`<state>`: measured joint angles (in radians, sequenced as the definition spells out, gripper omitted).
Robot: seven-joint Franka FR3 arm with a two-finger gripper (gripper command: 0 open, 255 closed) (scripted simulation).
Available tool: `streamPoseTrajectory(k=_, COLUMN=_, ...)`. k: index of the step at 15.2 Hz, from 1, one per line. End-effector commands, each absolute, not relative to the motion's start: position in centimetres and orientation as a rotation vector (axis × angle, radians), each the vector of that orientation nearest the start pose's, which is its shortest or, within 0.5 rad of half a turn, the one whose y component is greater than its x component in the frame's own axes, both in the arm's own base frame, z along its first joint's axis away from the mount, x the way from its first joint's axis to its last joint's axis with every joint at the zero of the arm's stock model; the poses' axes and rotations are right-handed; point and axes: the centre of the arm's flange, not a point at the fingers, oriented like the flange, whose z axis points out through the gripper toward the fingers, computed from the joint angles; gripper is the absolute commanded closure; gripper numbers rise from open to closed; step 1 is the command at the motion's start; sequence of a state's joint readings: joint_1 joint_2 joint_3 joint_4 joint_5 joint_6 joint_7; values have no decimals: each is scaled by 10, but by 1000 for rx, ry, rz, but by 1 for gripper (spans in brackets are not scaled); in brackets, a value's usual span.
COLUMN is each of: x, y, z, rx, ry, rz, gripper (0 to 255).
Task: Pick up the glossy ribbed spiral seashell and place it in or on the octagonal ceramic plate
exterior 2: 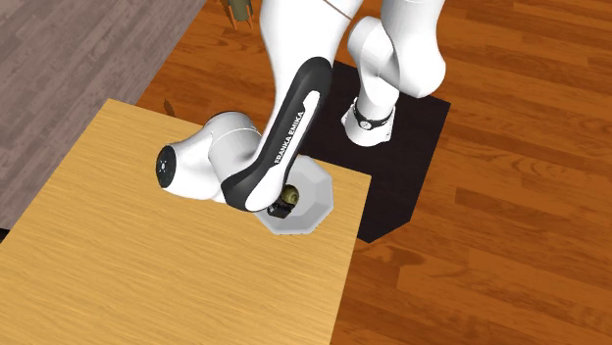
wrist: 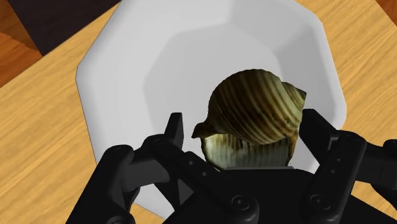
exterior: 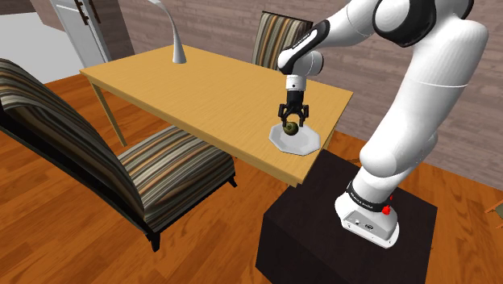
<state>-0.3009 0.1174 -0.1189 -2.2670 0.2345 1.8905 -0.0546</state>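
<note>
Claw (exterior: 290,123) (wrist: 245,127) was open around the shell (exterior: 289,130) (wrist: 254,108), one black finger on each side of it, pointing straight down over the plate (exterior: 306,144) (wrist: 127,76). Shell was olive-brown w/ pale curved ribs, glossy, sitting above the plate's middle; couldn't tell whether it touched the plate. Plate was white, eight-sided, w/ a shallow dished centre, lying flat near the worktop (exterior: 201,81) (exterior 2: 147,265) corner closest to the stand (exterior: 322,234) (exterior 2: 412,147). In the second exterior view the white arm (exterior 2: 284,118) covered most of the shell (exterior 2: 289,201), w/ the plate's rim (exterior 2: 319,191) showing beside it. Worktop was light wood. At its far end in the shoulder view stood a white lamp (exterior: 176,40). A striped chair (exterior: 161,169) sat at the shoulder view's left, another (exterior: 278,36) behind the worktop, on a wood floor (exterior: 64,226).
</note>
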Motion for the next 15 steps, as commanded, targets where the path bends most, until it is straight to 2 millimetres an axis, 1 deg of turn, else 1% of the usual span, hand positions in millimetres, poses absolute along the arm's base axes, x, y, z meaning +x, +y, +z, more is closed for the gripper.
streamPoseTrajectory(k=1, x=434, y=-179, z=277, rx=-2702, ry=687, rz=628, gripper=0)
streamPoseTrajectory(k=4, x=435, y=-180, z=277, rx=-2702, ry=688, rz=628, gripper=0)
streamPoseTrajectory(k=8, x=452, y=-198, z=321, rx=-2702, ry=688, rz=628, gripper=0)
streamPoseTrajectory(k=15, x=452, y=-198, z=321, rx=-2702, ry=688, rz=628, gripper=0)
